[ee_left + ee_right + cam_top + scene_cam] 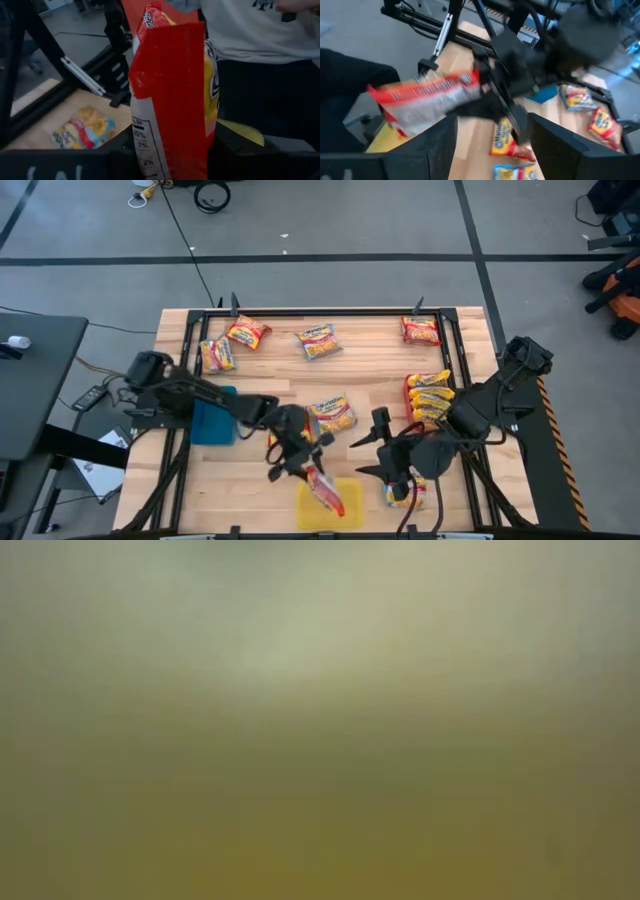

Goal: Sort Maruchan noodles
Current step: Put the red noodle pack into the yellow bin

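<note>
My left gripper (303, 463) is shut on a red-orange Maruchan packet (325, 492) above the yellow tray (350, 515) at the near edge. The right wrist view shows that packet (425, 97) sticking out from my left gripper. My right gripper (370, 455) is open and holds nothing, to the right of that packet; in its own view the fingers (492, 122) stand wide apart. Other packets lie flat on the table: one (332, 415) just behind my left gripper, one (405, 490) below my right gripper, and a stack (430, 395) on the right. The low view shows only blur. My left gripper pinches the red-orange packet between its two fingers at one short end (170, 150). The rest of the packet (170, 75) reaches out past the fingers. In the right wrist view it looks lifted clear above the yellow tray (382, 137).
A blue tray (212, 422) lies under my left arm. More packets lie along the far side (248, 332), (217, 355), (319, 341), (421, 330). A black frame (330, 311) rims the table. A person in a white shirt (250, 30) stands at the near edge.
</note>
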